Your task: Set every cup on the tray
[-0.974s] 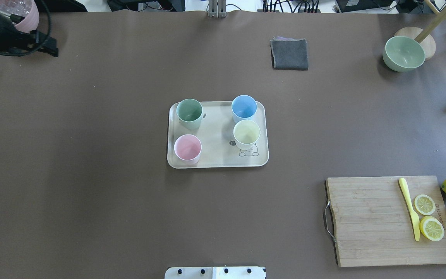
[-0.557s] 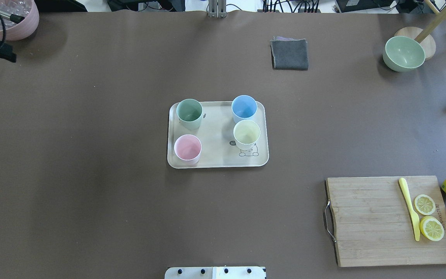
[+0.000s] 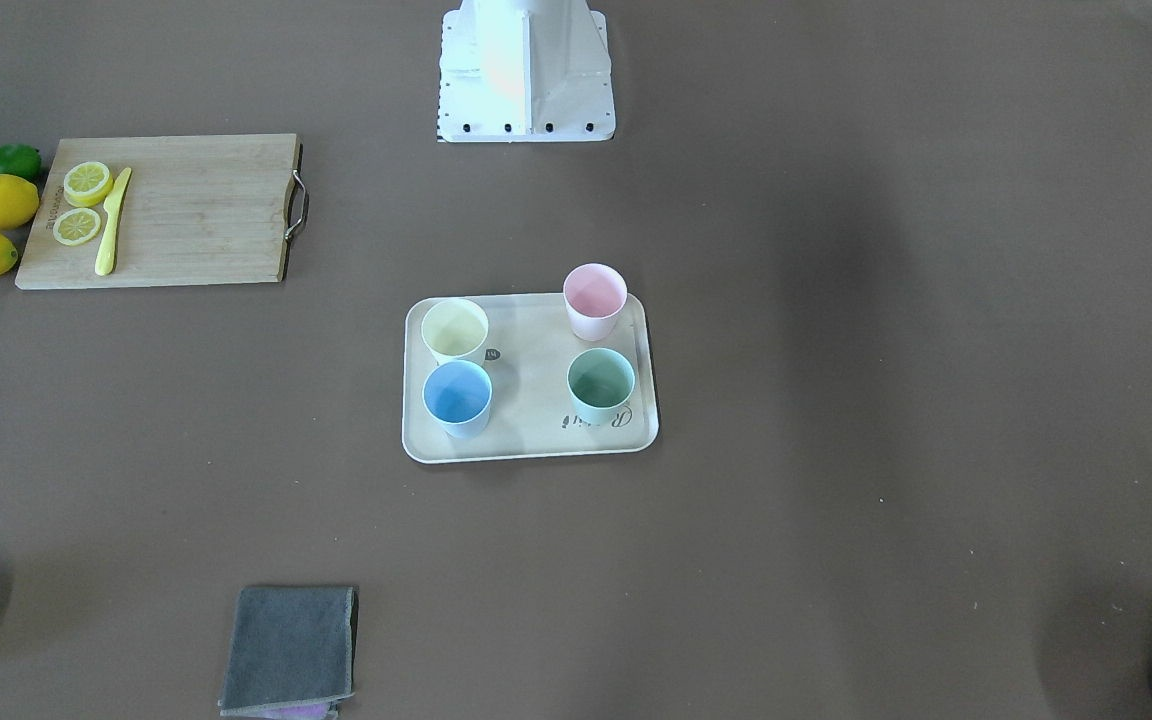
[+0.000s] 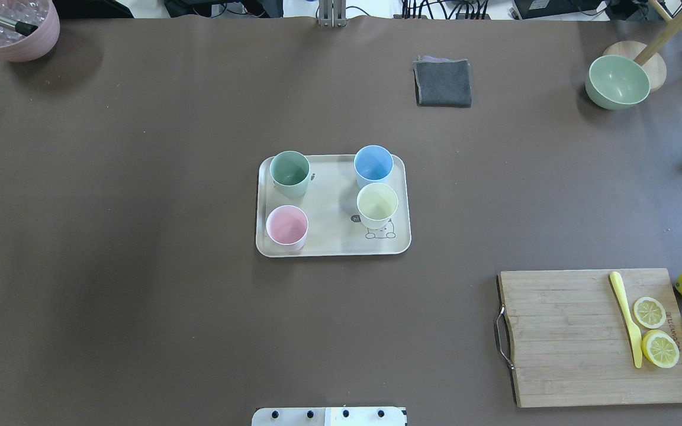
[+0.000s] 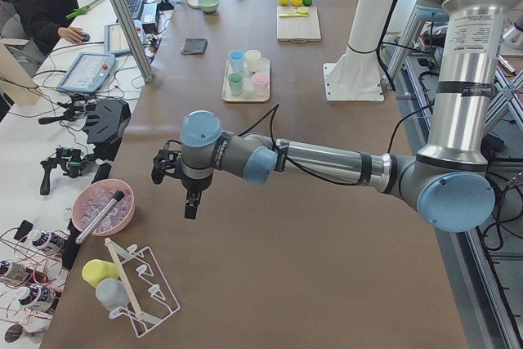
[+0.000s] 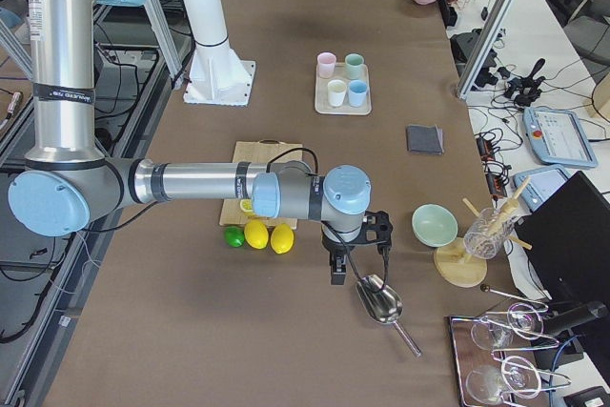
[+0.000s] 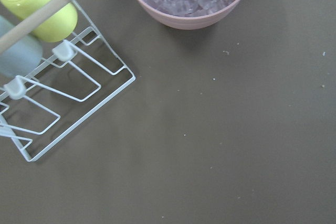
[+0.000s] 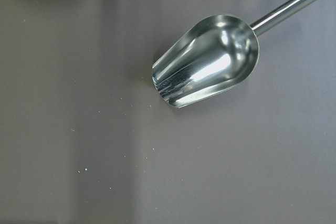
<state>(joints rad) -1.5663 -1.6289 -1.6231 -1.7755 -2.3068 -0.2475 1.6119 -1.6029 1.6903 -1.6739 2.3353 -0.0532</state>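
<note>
Front-facing view: the flat cream rectangular tray (image 3: 536,425) with rounded corners and a raised rim lies mid-table. Four small matte tapered cups stand on it upright, mouths up. They are the pale yellow cup (image 3: 454,330), light blue cup (image 3: 457,396), pale pink cup (image 3: 595,298) and mint green cup (image 3: 601,384). Yellow and blue sit just beside each other. Pink and green are a little apart.

Overhead view: the cups sit two by two, all inside the rim. A bear cartoon is printed at the foot of the yellow cup.

Exterior left view: my left gripper (image 5: 189,202) hangs fingers-down above the brown table (image 5: 286,284). The tray is well apart from these fingers, far up the table. I cannot tell how wide my fingers stand.

Exterior right view: my right gripper (image 6: 337,274) points down, just beside a shiny steel scoop (image 6: 379,302). The tray is well apart from it. Again, I cannot tell the finger spread.

Left wrist view: a ribbed pink bowl of ice cubes (image 7: 189,14) and a white wire rack (image 7: 79,93) lie below me.

Right wrist view: the scoop lies on the table below.
</note>
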